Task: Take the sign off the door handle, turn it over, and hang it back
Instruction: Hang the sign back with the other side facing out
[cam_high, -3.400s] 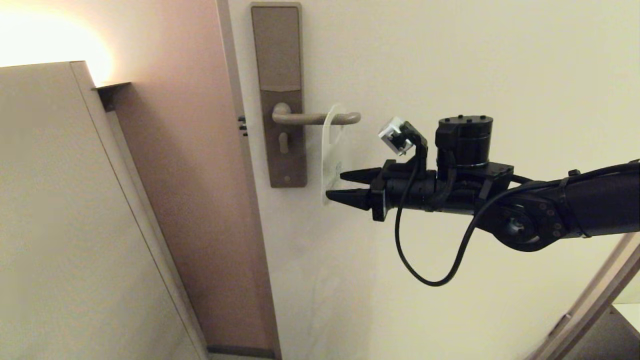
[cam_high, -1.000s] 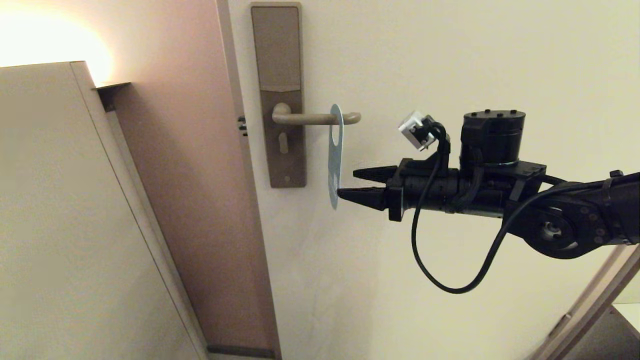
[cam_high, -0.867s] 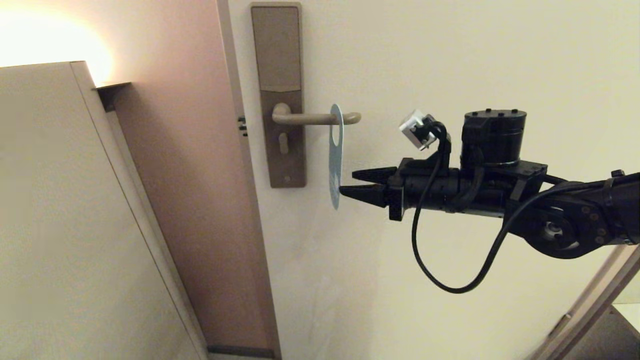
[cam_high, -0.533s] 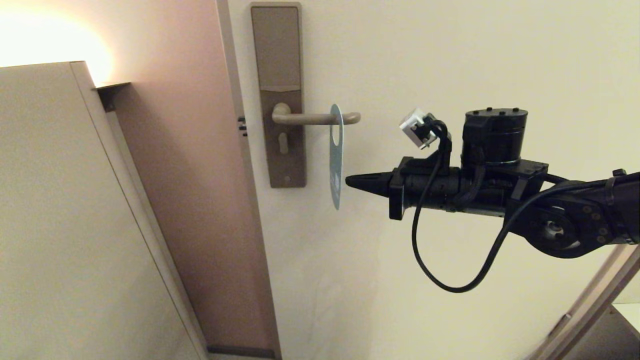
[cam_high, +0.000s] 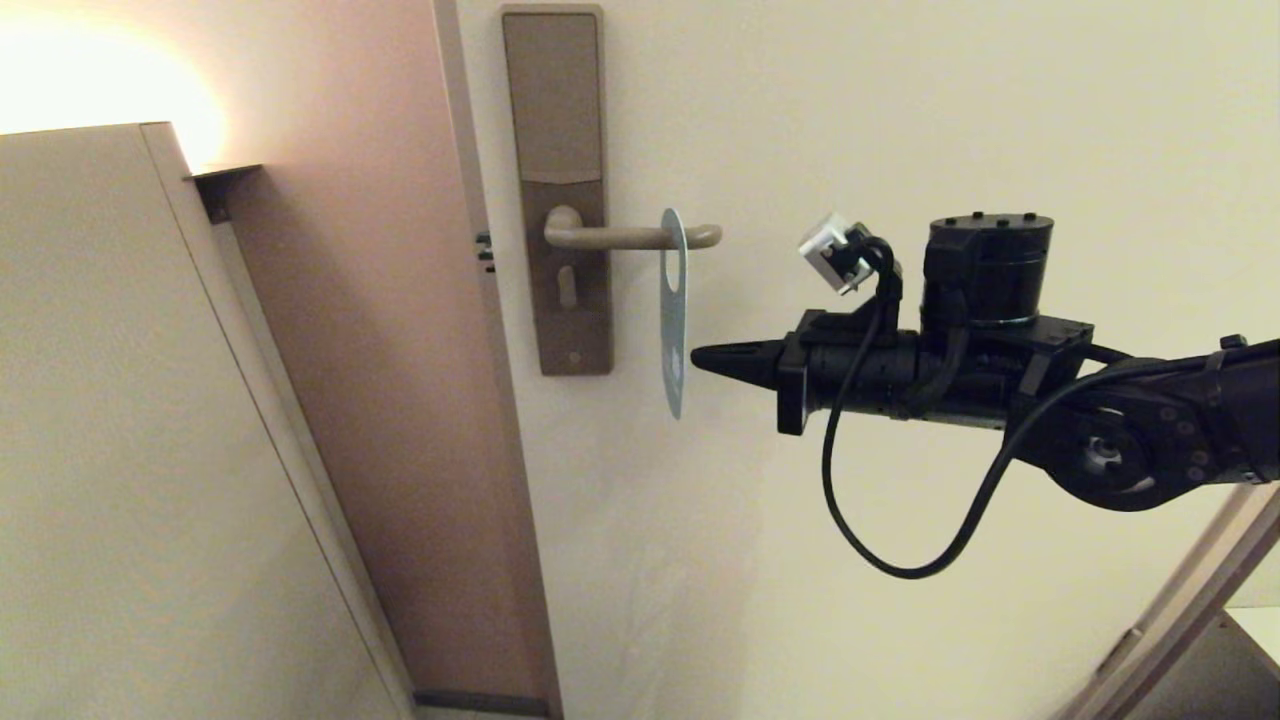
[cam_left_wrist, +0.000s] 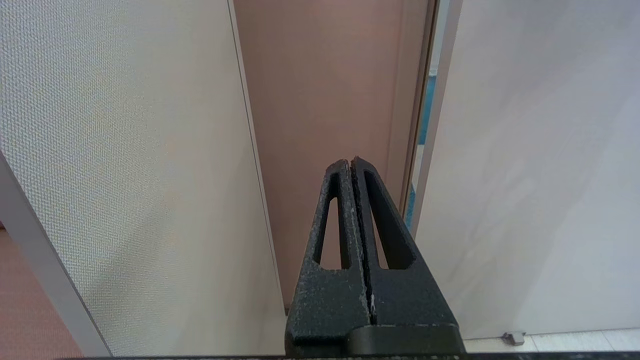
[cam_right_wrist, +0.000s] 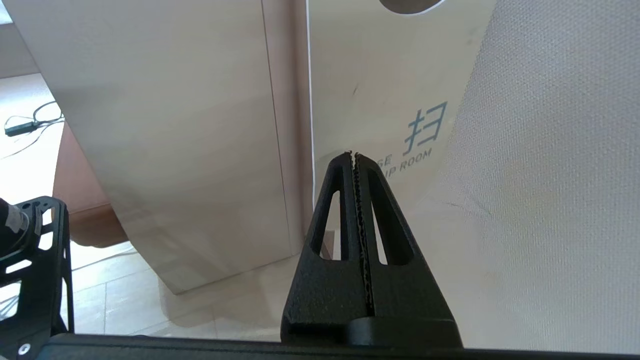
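On the door handle (cam_high: 632, 237), a slim bronze lever sticking out level from a tall brown lock plate (cam_high: 556, 190), the sign (cam_high: 674, 311) hangs by its oval hole, seen nearly edge-on from the head camera, with its blue face showing toward the plate. The right wrist camera looks at its white face (cam_right_wrist: 380, 95), where blue lettering ends in "ROOM".

Just beside the sign's lower half, on the side away from the plate, the right gripper (cam_high: 697, 359) points level at it. Its fingers (cam_right_wrist: 354, 160) are pressed together on nothing, and a thin gap shows between their tip and the sign, so the sign hangs free.

The left gripper (cam_left_wrist: 351, 162) is also closed and empty, parked low and well away from the handle, facing a door edge.

The sign looks already hung back on the handle, so the hanging step appears finished. If so, the next move is only to draw the right arm back from the handle without brushing the sign, which would swing easily.
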